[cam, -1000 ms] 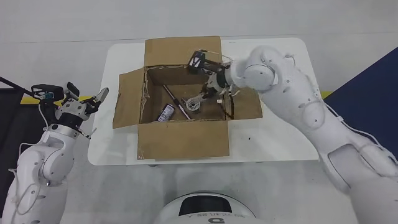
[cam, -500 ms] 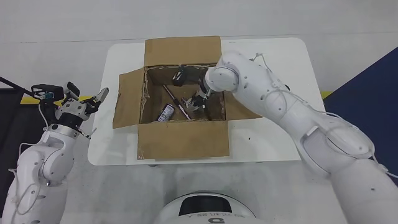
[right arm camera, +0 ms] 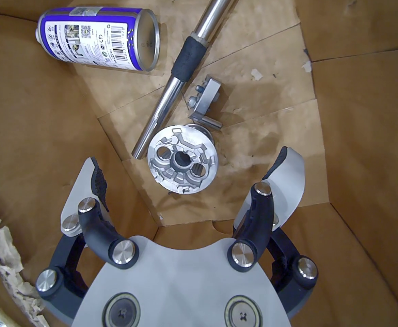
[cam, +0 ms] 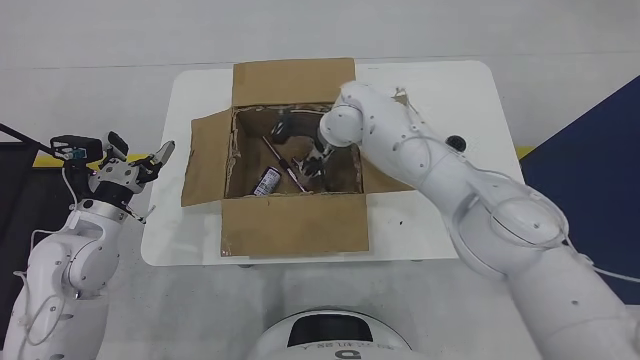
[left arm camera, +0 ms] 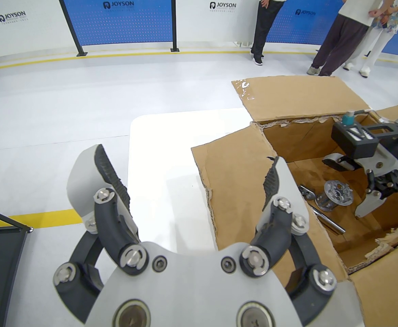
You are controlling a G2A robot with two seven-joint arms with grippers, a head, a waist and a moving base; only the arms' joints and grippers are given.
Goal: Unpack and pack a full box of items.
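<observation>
— Four loose items are counted inside the brown corrugated cardboard box (cam: pixel 290 225), which is set with its flaps open on the white rounded table (cam: pixel 440 230). Can they be listed?

— Noted on the box floor:
- A round cast silver metal hub (right arm camera: pixel 181 163) is lying flat.
- A chrome metal tube with a black foam sleeve (right arm camera: pixel 185 52) has one end just beside the hub.
- A small silver metal bracket with bolts (right arm camera: pixel 205 102) is lodged between tube and hub.
- A blue-and-white spray can (right arm camera: pixel 96 39) is on its side near the tube, apart from the hub.

— And the grippers?

— The right gripper (right arm camera: pixel 190 163) is held inside the box over the hub, jaws spread wide, nothing gripped. The left gripper (left arm camera: pixel 187 159) is parked off the table's left edge, well apart from the box, jaws likewise released and empty.

— Step in hand?

— Unpacking is judged under way, with the hub taken as the likely pick.

— What is called for next?

— A straight descent is called for, so that the hub's rim is straddled before the jaws are closed. Tube end and bracket should be cleared, or they may be dragged along.
</observation>
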